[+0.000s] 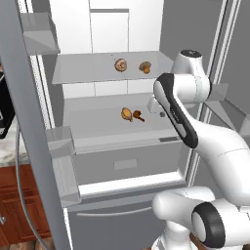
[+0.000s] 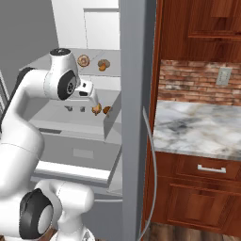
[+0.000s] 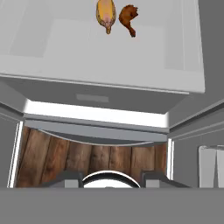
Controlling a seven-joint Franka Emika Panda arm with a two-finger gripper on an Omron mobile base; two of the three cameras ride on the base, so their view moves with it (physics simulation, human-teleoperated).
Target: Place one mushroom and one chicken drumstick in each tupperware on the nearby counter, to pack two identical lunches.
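The fridge stands open with food on two shelves. The upper shelf holds a round tan mushroom (image 1: 121, 65) (image 2: 84, 60) and a brown mushroom. Two chicken drumsticks lie side by side on the lower shelf. My gripper (image 2: 76, 109) (image 3: 111, 178) hangs over the front of the lower shelf, a short way from that pair, open with nothing between its fingers. The marble counter (image 2: 197, 127) lies right of the fridge. The tupperware is out of view.
The open fridge door (image 2: 134, 117) stands between the shelves and the counter. The other door (image 1: 29, 122) with its bins (image 1: 61, 141) is at the left. A closed drawer front (image 1: 122, 163) sits under the lower shelf. Wood cabinets (image 2: 207, 188) run below the counter.
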